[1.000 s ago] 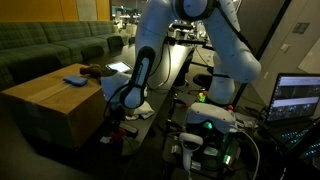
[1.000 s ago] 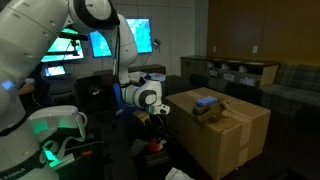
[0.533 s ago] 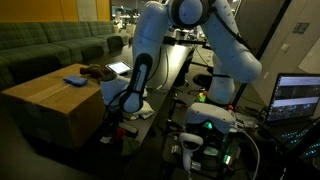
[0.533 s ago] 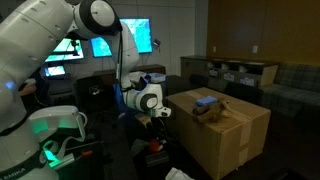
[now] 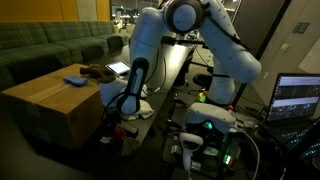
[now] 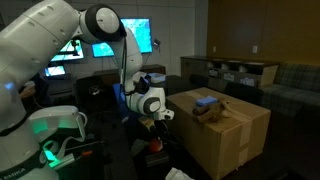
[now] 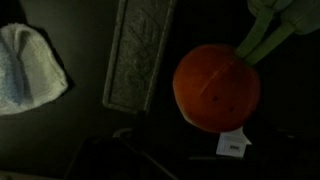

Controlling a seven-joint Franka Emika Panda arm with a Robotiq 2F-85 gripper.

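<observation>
Directly under the wrist camera, a round orange plush toy with a green stalk (image 7: 216,88) lies on the dark table, with a small white tag (image 7: 231,145) just beside it, a grey rectangular pad (image 7: 140,55) near it and a white-and-blue cloth (image 7: 28,65) farther off. Just above the toy, the black gripper (image 6: 156,127) hangs released and apparently empty, though the gloom blurs its jaws. Beyond, a large cardboard box (image 6: 230,140) carries a blue rag (image 6: 207,100) and a brown lump (image 6: 216,112).

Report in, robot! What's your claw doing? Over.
Gripper open, empty, low beside cardboard box. Orange toy below, untouched. Grey pad and white cloth lie beside it, not blocking.
</observation>
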